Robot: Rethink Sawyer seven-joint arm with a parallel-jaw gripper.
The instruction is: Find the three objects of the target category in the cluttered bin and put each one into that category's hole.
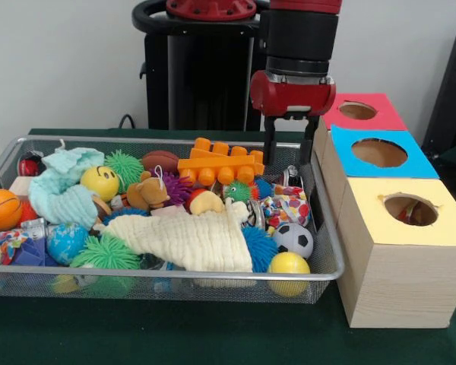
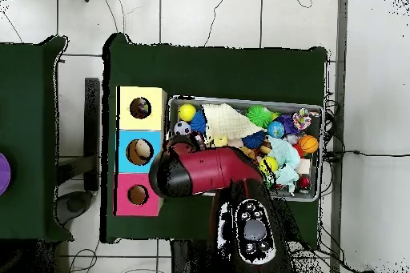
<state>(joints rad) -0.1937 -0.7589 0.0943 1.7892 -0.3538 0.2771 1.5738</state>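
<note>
1. Gripper (image 1: 290, 150): we see its two dark fingers hanging apart, holding nothing, over the wire mesh bin (image 1: 328, 251) at the end nearest the boxes.
2. Polka-dot cloth piece (image 1: 286, 207): lies just below the gripper, wedged between a soccer ball (image 1: 292, 239) and the bin wall. A second dotted piece (image 1: 1, 245) shows at the opposite end of the bin. We cannot find a third; we judge it buried.
3. Yellow-topped box (image 1: 406, 228): stands beside the bin toward the bench's front edge; something coloured already shows inside its hole (image 1: 410, 210).
4. Risk, clutter: the orange brick toy (image 1: 220, 161) and a green spiky ball (image 1: 239, 191) crowd the target, so a descent slightly off could pinch a neighbour or drag it out.
5. Risk, wall: the fingers could strike the bin rim.
6. Risk, delivery: the blue-topped box (image 1: 380, 156) lies nearer the gripper; a short carry would drop into the wrong hole.
7. Risk, search: the cream muslin cloth (image 1: 194, 239) may hide what remains.
</note>
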